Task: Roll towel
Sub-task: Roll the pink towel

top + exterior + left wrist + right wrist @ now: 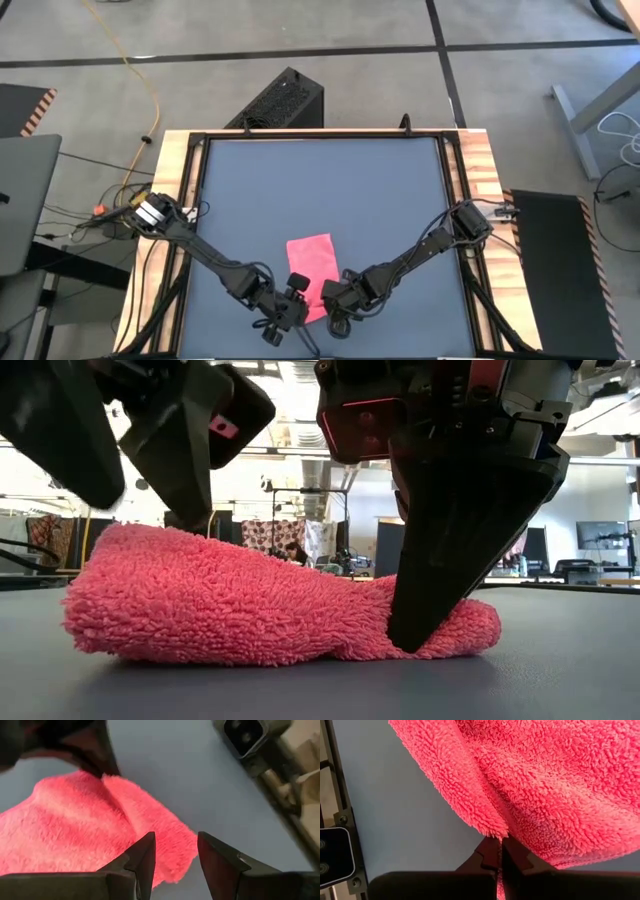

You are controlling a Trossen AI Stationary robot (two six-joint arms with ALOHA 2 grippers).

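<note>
Pink towel (311,262) lies low and centre in the high view, on the dark grey mat (320,190) of the desk (478,170), its near edge bunched up. Right gripper (499,851) at that near edge, jaws clenched on a fold of towel. Left gripper (176,852) just beside the towel's lower-left corner, jaws released, a gap between them, nothing held.

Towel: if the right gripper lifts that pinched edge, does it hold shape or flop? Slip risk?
Likely floppy: the towel already slumps in soft folds on the mat. Slip looks unlikely, since its fluffy pile is pinched in the shut right gripper. Probably light, so it may drag rather than stay put. The left gripper is open beside it.
</note>
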